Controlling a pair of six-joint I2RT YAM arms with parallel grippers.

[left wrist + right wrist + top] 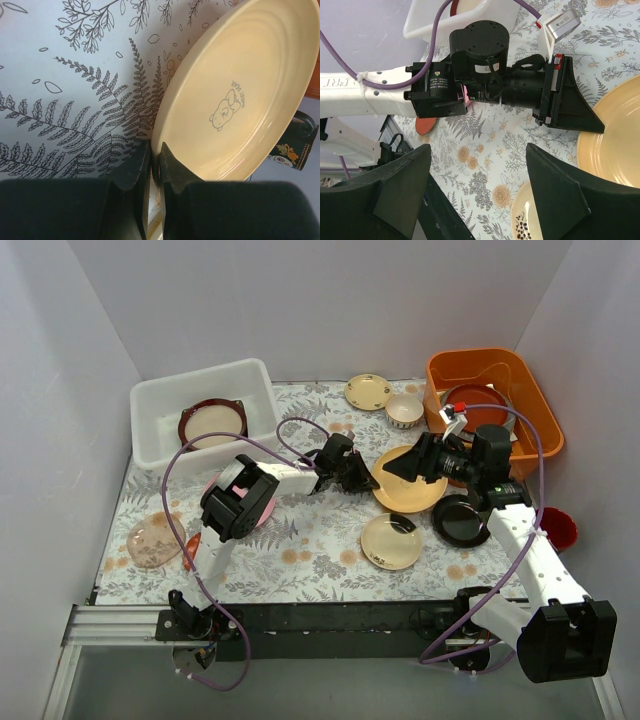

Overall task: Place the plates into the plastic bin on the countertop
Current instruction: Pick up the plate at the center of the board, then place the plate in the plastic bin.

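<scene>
My left gripper (pixel 368 481) is shut on the left rim of the yellow round plate (pixel 412 486). In the left wrist view its fingertips (pixel 172 159) pinch the rim of that plate (pixel 240 95), which bears a small bear drawing. My right gripper (pixel 400 466) is open and empty, hovering over the plate's upper left part. The right wrist view shows its gripper (pixel 477 185) wide apart above the countertop cloth (pixel 485 150). The white plastic bin (pixel 160 405) stands at the back left and holds a dark-rimmed cream plate (pixel 212 422).
On the cloth lie a cream plate with black marks (pixel 392 540), a black plate (pixel 460 521), a small cream plate (pixel 368 392), a patterned-rim bowl (pixel 404 410), a pink plate (pixel 218 490), a translucent pink plate (pixel 152 540) and a red-orange saucer (pixel 192 540). An orange tub (pixel 530 390) stands back right.
</scene>
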